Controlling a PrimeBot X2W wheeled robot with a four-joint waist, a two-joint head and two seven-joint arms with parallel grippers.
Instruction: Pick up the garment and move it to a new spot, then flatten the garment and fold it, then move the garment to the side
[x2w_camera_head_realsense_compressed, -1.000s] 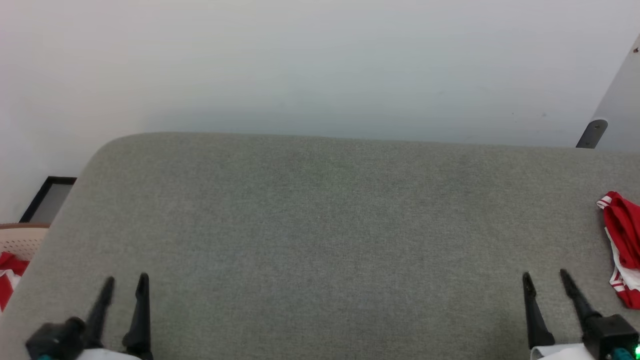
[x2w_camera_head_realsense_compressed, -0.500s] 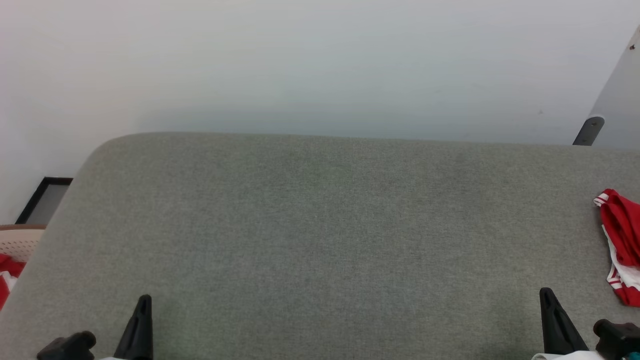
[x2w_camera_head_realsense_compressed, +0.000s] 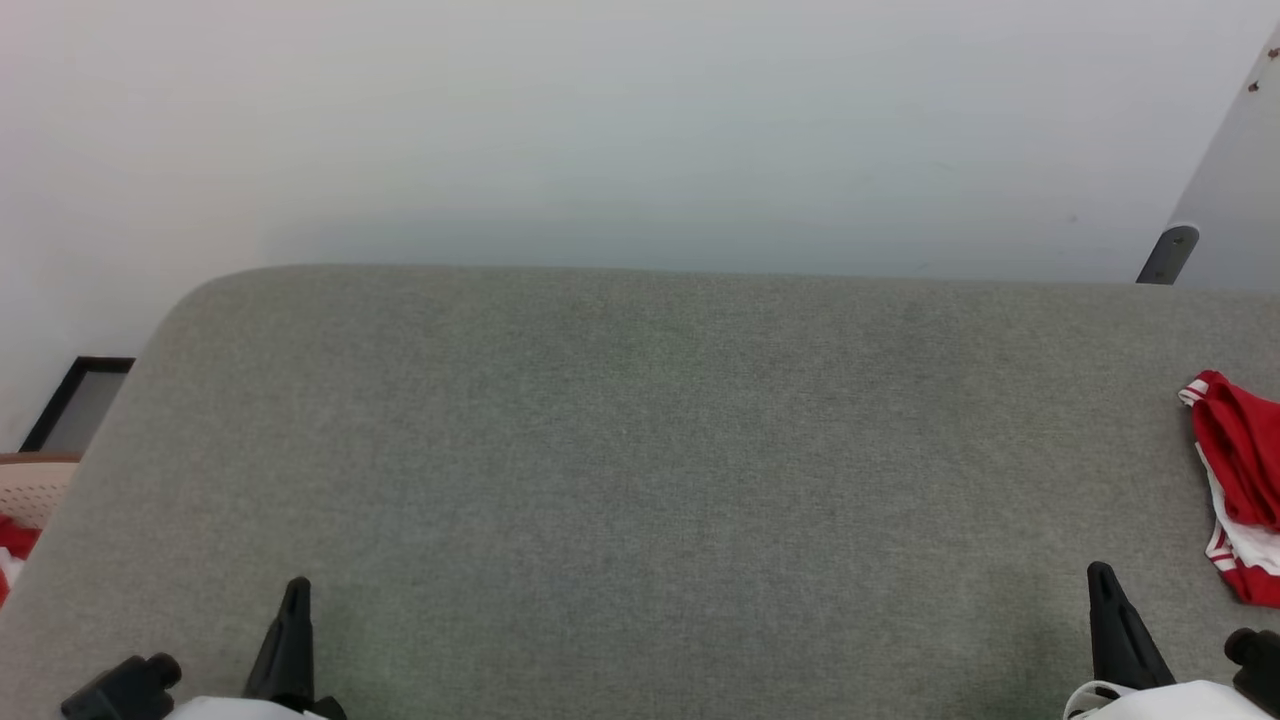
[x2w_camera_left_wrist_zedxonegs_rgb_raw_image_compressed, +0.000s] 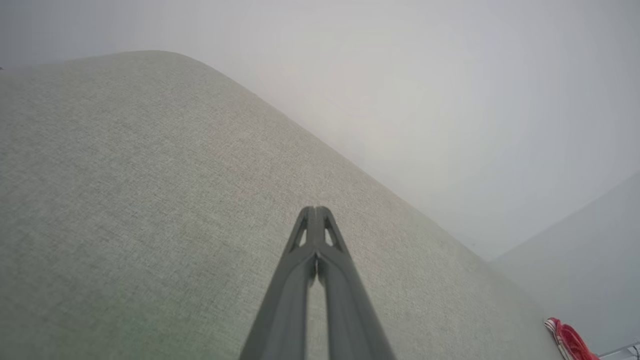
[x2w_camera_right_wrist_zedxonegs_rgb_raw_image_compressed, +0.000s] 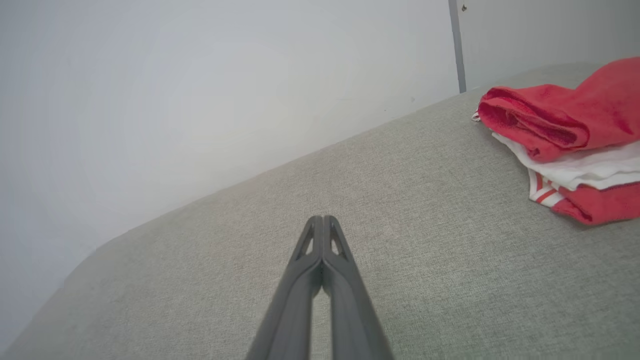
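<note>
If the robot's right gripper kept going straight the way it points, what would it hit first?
Probably the grey padded surface near its far edge, or else the pale wall behind; depth is unclear. The right gripper points clear of the red garment, off to its right.

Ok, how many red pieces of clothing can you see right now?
2. One garment lies bunched at the right edge of the grey surface; a second red cloth shows at the far left, by a beige basket, mostly cut off. More may be hidden.
</note>
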